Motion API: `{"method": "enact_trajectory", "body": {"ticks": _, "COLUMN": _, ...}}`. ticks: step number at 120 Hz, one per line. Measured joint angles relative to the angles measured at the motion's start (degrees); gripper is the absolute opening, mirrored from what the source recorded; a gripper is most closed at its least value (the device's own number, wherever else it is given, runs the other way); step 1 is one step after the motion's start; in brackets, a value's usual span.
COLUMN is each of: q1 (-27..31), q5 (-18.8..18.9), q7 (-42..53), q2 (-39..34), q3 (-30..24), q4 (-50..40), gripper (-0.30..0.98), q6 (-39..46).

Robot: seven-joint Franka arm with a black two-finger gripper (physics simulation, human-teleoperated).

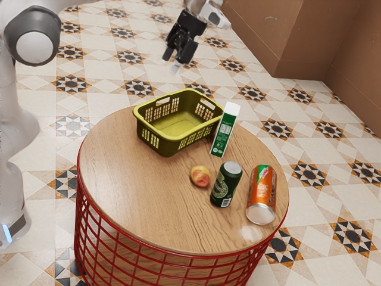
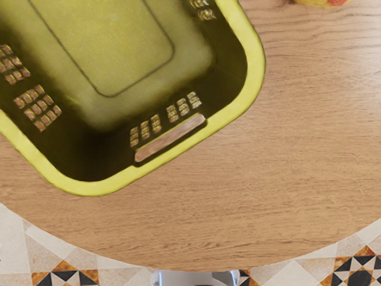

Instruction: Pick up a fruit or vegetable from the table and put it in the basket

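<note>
Exterior view: end effector (image 1: 171, 64) parted, holding nothing; a slightly off-centre descent on the peach (image 1: 200, 176) could clip the adjacent beer can (image 1: 226, 186), toppling it toward the tabletop's (image 1: 134, 190) near edge.

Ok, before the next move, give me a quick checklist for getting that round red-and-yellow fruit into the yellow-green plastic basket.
1. Round red-and-yellow fruit on the wooden table: ok.
2. Yellow-green plastic basket upright, its top uncovered: ok.
3. Black gripper open, holding nothing: ok.
4. Gripper above the fruit: not ok, it's off toward the basket.
5. Finger room between fruit and dark green metal can: cannot tell.
</note>
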Motion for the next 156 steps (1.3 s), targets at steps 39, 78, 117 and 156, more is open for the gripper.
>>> {"method": "enact_trajectory", "body": {"ticks": 39, "q1": 57.4, "q5": 1.2, "q7": 10.0, "q2": 0.8, "q3": -7.4, "q4": 11.1, "gripper": 0.67, "q6": 19.4}}
{"method": "enact_trajectory", "body": {"ticks": 78, "q1": 23.3, "q5": 0.8, "q7": 12.8, "q2": -12.7, "q3": -40.1, "q4": -17.4, "gripper": 0.66, "q6": 32.4}}
{"method": "enact_trajectory", "body": {"ticks": 117, "q1": 34.6, "q5": -0.5, "q7": 4.9, "q2": -17.0, "q3": -54.2, "q4": -43.5, "gripper": 0.66, "q6": 53.8}}
{"method": "enact_trajectory", "body": {"ticks": 156, "q1": 34.7, "q5": -4.9, "q7": -1.5, "q2": -14.5, "q3": -56.7, "q4": -52.6, "gripper": 0.65, "q6": 66.8}}
